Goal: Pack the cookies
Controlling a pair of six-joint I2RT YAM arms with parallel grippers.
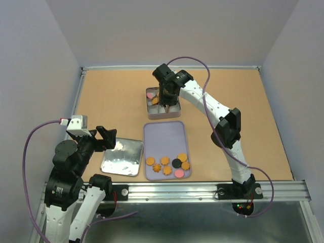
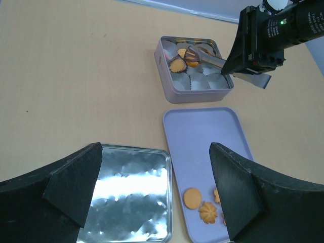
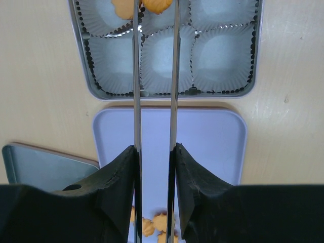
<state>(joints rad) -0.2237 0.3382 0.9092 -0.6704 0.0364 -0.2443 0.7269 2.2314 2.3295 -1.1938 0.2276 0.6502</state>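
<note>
Several cookies (image 1: 169, 164), orange-brown, one pink and one black, lie at the near end of a lavender tray (image 1: 167, 136); some show in the left wrist view (image 2: 200, 205). A square tin (image 1: 163, 107) with white paper cups (image 3: 167, 55) stands behind the tray and holds a pink cookie (image 1: 151, 94) and orange ones (image 2: 177, 65). My right gripper (image 3: 155, 149) is shut on metal tongs (image 3: 136, 101), whose tips sit on either side of an orange cookie (image 3: 156, 5) over the tin's middle row. My left gripper (image 2: 154, 147) is open and empty above the tin lid (image 2: 126, 197).
The shiny lid (image 1: 121, 158) lies left of the tray near the table's front edge. A metal rail (image 1: 202, 190) runs along the front. Walls close in the brown table (image 1: 111, 96) on three sides.
</note>
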